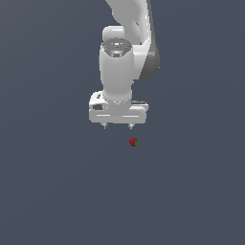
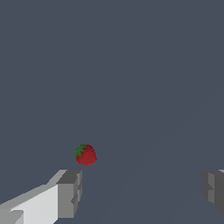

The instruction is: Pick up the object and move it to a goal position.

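Approach stage, before any grasp: the gripper (image 1: 118,126) hangs above the grey floor (image 1: 52,191) with its fingers (image 2: 70,192) spread wide and nothing between them; the strawberry (image 1: 133,142) rests on the floor, apart from the hand, below it and toward the exterior view's right, roughly under the finger on that side rather than under the midpoint. In the wrist view the strawberry (image 2: 85,154) lies outside the gap, just beyond one fingertip; the next move probably calls for sideways centring before descent.

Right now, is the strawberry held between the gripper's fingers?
No. The strawberry lies free beyond the open gripper, touching neither finger.
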### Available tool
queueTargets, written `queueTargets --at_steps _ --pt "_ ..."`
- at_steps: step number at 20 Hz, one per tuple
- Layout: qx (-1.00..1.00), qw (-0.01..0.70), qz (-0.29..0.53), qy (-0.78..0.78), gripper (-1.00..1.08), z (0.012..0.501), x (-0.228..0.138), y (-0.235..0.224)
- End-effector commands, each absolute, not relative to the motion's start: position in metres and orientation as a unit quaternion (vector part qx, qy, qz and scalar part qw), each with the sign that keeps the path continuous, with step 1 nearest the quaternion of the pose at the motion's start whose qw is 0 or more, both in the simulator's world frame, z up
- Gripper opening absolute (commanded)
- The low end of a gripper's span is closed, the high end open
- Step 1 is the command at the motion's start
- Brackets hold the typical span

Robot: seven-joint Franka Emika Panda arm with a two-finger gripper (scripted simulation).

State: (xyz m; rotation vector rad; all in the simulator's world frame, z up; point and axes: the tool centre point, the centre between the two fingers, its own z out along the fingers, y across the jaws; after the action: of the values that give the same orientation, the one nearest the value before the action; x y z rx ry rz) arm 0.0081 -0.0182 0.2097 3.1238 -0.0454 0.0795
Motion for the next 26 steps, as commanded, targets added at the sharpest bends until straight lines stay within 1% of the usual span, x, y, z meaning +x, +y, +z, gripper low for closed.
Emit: queueTargets --at_steps 1,4,9,13,19,26 --pt "1.000 0.008 0.025 -0.015 1.00 0.210 0.008 -0.018" --pt "1.000 0.009 0.022 -0.016 1.00 0.208 0.007 -0.023" --pt "1.000 0.014 0.010 -0.022 1.00 0.204 0.002 -0.044" --pt "1.000 0.014 0.010 -0.024 1.00 0.205 0.002 -0.046" --pt "1.000 0.014 0.009 -0.004 1.00 0.187 0.001 -0.032" --pt "0.998 0.011 0.005 0.054 1.00 0.136 -0.007 0.008"
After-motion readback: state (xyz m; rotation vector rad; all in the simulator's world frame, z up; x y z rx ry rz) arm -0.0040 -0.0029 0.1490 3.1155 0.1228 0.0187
